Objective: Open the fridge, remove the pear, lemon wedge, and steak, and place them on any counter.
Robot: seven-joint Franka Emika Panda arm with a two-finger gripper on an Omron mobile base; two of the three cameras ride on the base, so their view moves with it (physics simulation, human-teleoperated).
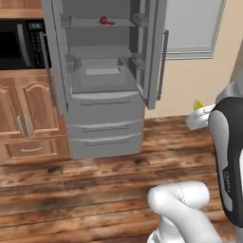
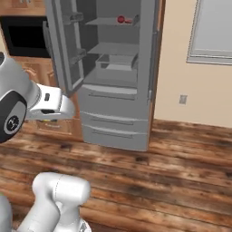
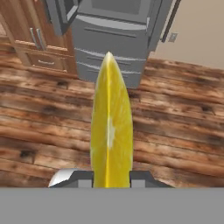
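While the gripper (image 3: 111, 177) pinches one lemon wedge (image 3: 111, 127), one steak (image 1: 105, 20) lies in the open fridge (image 1: 105, 118).

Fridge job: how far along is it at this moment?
Done: the fridge stands open. In hand: the gripper is shut on the lemon wedge, held out over the wood floor, away from the shelves. Left: the steak is on the top shelf; the wedge has yet to reach a counter. I see the pear beside the steak.
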